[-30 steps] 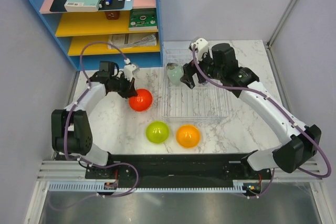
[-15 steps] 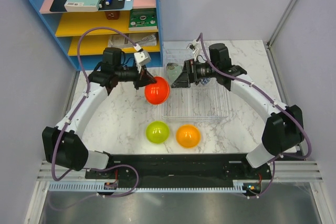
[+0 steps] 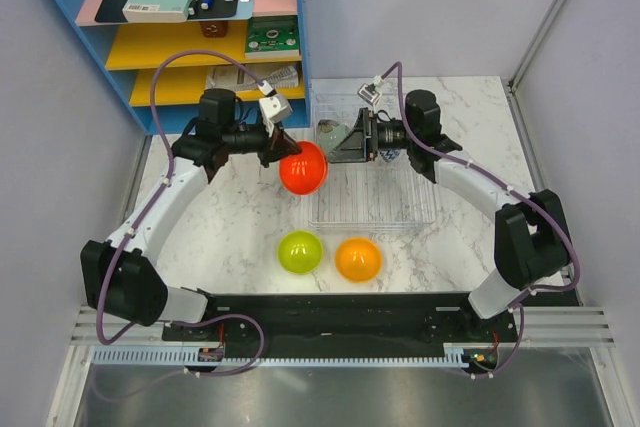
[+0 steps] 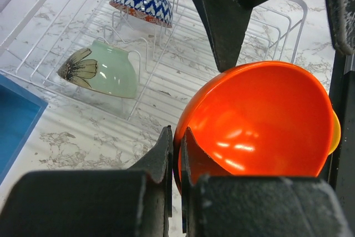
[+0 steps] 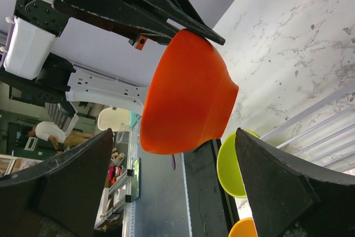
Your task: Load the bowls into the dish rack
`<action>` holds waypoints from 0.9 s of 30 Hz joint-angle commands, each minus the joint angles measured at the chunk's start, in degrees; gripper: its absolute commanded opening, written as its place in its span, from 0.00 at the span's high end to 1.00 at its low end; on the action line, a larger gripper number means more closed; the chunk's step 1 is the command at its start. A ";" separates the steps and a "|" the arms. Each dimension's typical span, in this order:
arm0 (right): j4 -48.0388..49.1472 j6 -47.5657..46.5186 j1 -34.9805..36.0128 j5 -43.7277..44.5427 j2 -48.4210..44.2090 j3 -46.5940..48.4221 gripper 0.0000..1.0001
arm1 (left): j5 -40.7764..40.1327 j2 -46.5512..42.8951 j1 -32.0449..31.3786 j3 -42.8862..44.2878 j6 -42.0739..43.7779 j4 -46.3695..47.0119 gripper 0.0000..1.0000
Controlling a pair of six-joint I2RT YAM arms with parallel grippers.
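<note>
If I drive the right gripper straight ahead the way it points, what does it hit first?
The red bowl, pinched at its rim by the left gripper, lies dead ahead of the open right gripper; how near is unclear.

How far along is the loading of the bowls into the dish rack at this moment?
Done: two of the five bowls sit in the dish rack, the pale green flowered bowl and the blue zigzag bowl. In hand: the left hand grips the red bowl by its rim at the rack's left edge; the right hand is open, facing it, perhaps for a handover. Left: the lime green bowl and the orange bowl on the table.
</note>
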 commanded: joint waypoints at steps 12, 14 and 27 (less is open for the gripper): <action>11.52 7.23 0.33 -2.04 3.33 -0.89 0.02 | -4.68 -3.99 -3.92 -0.27 -3.19 8.28 0.98; 12.31 8.54 0.42 -2.48 3.25 -1.07 0.02 | -5.73 -3.81 -4.53 -0.45 -2.83 8.37 0.98; 15.66 10.22 0.68 -4.33 2.81 -3.26 0.15 | -7.31 -3.37 -5.15 -0.98 -2.57 9.25 0.98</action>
